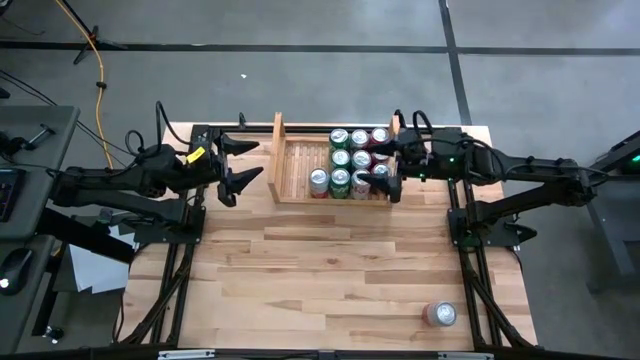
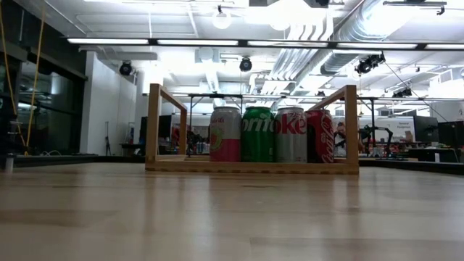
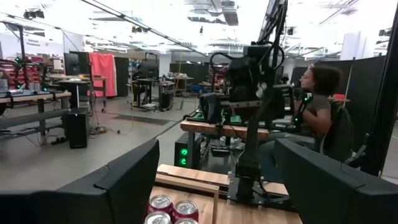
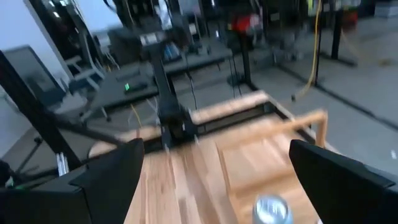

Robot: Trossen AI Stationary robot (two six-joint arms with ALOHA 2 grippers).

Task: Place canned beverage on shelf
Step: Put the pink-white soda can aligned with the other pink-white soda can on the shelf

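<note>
High view: the shelf (image 1: 300, 160), a low pale wooden rack with a slatted base and two upright side boards, sits at the far middle of the wooden surface (image 1: 330, 270). Its right part holds a block of cans (image 1: 350, 163) in green, red, silver and pink, standing upright in rows against the right side board; the left part of the slatted base is bare. One more can (image 1: 440, 314), red with a silver top, stands alone near the front right corner of the surface, well apart from the shelf and from both arms.

The left hand (image 1: 238, 165) hovers just beside the shelf's left side board, its two fingers spread wide with nothing between them. The right hand (image 1: 392, 165) is over the right end of the shelf, by the cans nearest the right board, its fingers also spread apart; no can is pinched in it. The lone can lies far to the front of this hand.

In the low view the shelf's front row shows four cans side by side: a pink one (image 2: 225, 135), a green one (image 2: 257, 135), a silver one (image 2: 291, 135) and a red one (image 2: 320, 136) against the right board.

The left wrist view shows red can tops (image 3: 171, 210) between its spread fingers, with a seated person (image 3: 317, 112) in the room beyond.
</note>
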